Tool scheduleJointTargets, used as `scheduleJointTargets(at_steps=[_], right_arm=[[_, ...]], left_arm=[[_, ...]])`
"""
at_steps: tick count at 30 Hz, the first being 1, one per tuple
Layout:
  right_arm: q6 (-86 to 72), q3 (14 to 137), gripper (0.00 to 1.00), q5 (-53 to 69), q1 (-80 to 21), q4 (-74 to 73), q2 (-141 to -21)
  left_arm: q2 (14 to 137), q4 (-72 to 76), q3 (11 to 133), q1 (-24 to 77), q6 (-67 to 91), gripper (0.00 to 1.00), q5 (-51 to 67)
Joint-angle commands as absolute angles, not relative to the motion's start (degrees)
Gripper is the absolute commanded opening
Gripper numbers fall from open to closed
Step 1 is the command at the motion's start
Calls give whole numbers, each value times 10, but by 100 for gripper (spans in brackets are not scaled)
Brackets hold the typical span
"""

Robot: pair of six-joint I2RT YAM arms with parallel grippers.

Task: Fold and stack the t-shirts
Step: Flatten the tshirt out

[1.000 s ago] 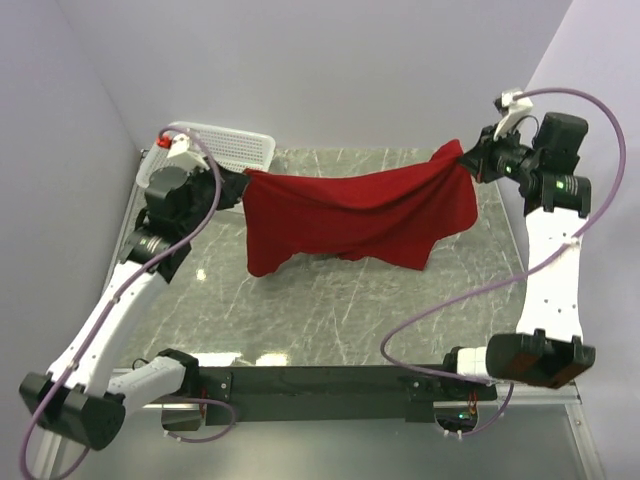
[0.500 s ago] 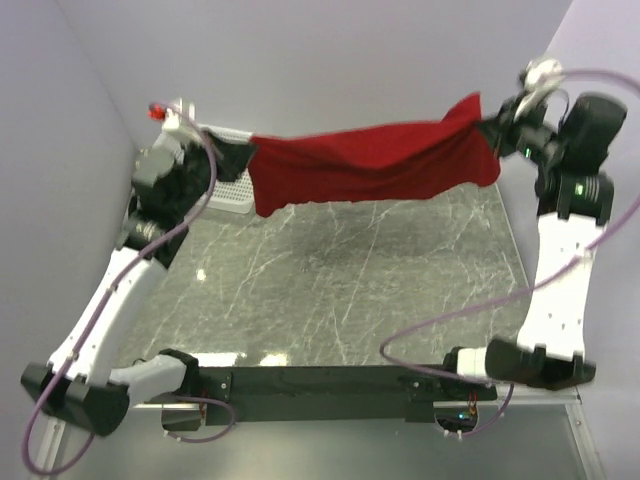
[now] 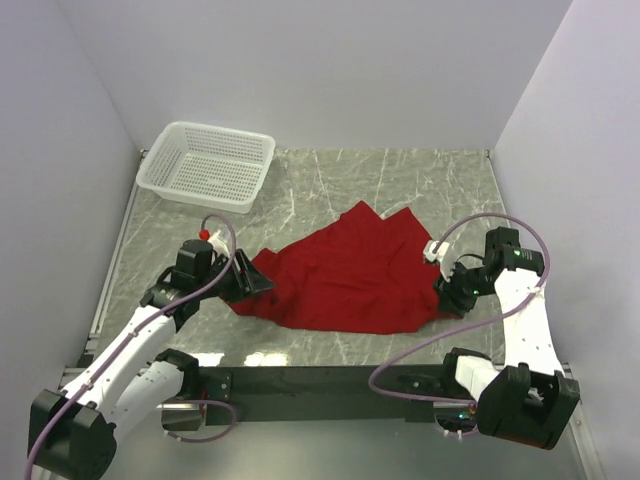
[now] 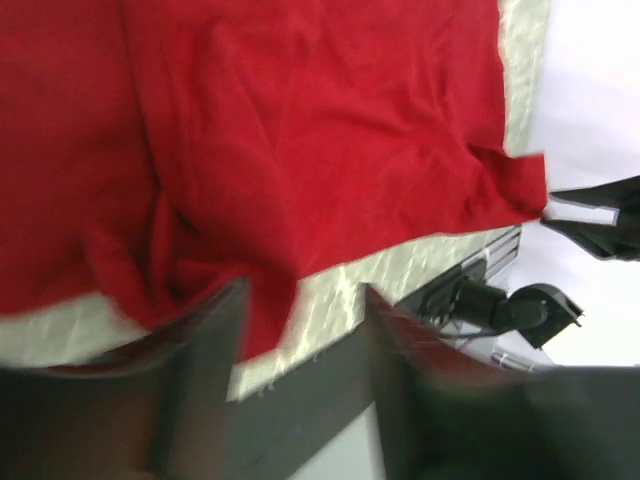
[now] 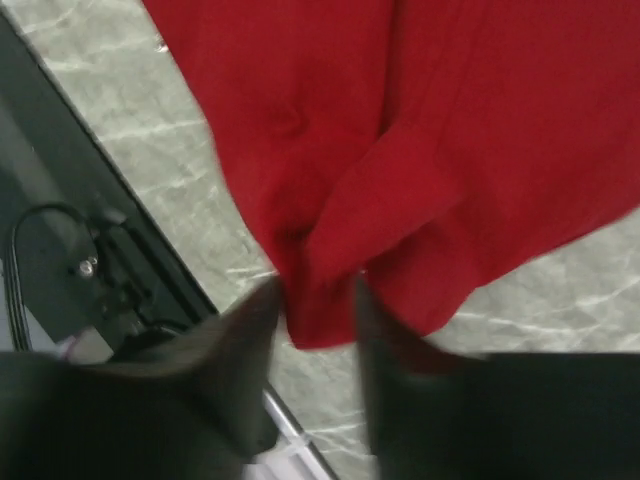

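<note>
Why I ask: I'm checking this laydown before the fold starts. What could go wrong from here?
1. A fold of the shirt lies below the open fingers of the right hand; brushing it could drag it along.
2. The left hand has the shirt's edge below its fingers too, so it risks the same snag.
3. The shirt lies rumpled and skewed on the table; folding now would likely trap creases.

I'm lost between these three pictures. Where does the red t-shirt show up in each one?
Top external: the red t-shirt lies spread and rumpled at the middle of the table, between the two arms.
Left wrist: the red t-shirt fills the upper and left part of the picture.
Right wrist: the red t-shirt fills the top and right, tapering to a point at lower centre.
Shared landmark: the grey marbled tabletop under the cloth, seen in all three.
</note>
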State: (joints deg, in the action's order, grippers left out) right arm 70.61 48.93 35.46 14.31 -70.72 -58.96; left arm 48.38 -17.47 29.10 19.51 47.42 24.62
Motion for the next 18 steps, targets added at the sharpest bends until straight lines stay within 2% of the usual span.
scheduleJointTargets(at_steps=[1, 2, 5, 11, 15, 18], right_arm=[[760, 522, 51, 350, 146, -745, -570], [751, 539, 60, 361, 146, -740, -571], [697, 571, 67, 386, 143, -705, -589], [504, 604, 67, 407, 112, -565, -678], [326, 621, 63, 372, 80, -479, -750], [265, 644, 61, 355, 80, -442, -814]], left_arm=[[461, -282, 354, 197, 481, 61, 232], [457, -301, 369, 196, 473, 71, 218], [454, -351, 422, 196, 447, 81, 171], [516, -242, 414, 197, 432, 81, 164], [632, -143, 425, 196, 417, 79, 167], [729, -115, 496, 199, 391, 76, 156]])
